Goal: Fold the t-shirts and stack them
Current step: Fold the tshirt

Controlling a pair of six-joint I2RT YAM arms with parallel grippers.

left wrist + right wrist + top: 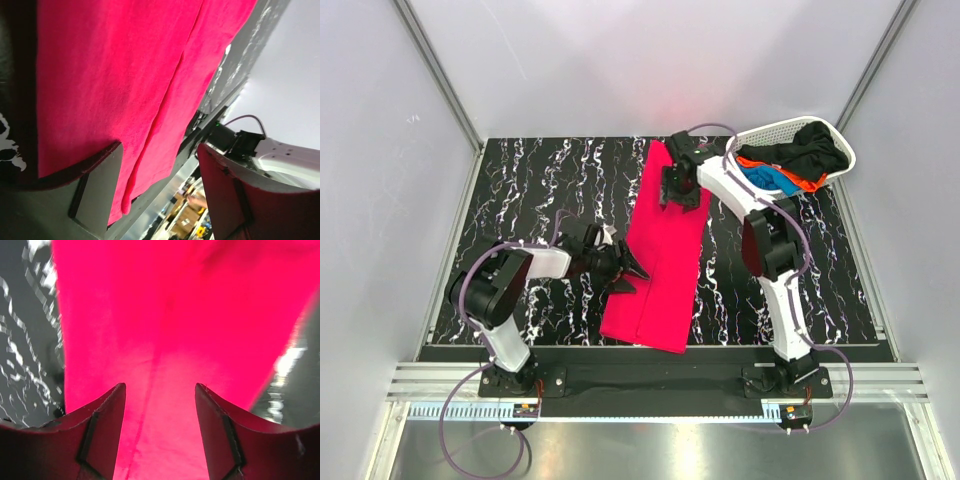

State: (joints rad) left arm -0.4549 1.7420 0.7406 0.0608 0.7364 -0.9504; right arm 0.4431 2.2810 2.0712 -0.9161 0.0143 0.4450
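A large pinkish-red t-shirt [660, 262] lies folded into a long strip down the middle of the black marbled table [540, 190]. My left gripper [625, 268] is at the strip's left edge near its lower half. It is open, and in the left wrist view the red cloth [110, 75] passes under one finger [100, 185] with nothing between the jaws [160, 147]. My right gripper [682, 190] hovers over the strip's far end. It is open too, with the red cloth [165, 315] showing flat below the gap [160, 386].
At the back right a white lattice basket [842, 145] stands upright. It holds a black shirt [800, 152], a blue one [760, 178] and an orange one [807, 185]. The table's near edge runs just below the strip's lower end.
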